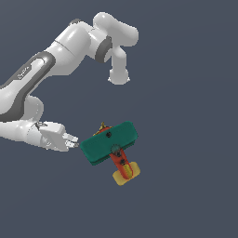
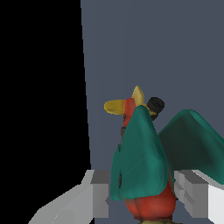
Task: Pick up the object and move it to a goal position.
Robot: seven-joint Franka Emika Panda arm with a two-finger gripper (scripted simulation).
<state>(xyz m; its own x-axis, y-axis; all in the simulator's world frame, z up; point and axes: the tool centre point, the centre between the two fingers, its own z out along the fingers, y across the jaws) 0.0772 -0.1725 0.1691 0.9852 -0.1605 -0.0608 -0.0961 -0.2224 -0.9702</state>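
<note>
The toy biplane is seen at the middle of the exterior view, just right of the gripper. In the wrist view it sits between the spread fingers; whether it is clamped cannot be told. Carrying to the goal remains.

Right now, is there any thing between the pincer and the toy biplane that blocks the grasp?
Nothing visible does. The pincer is at the edge of the toy biplane wing in the exterior view. In the wrist view its fingers sit on both sides of the plane, with no other object between. No goal marker shows.
</note>
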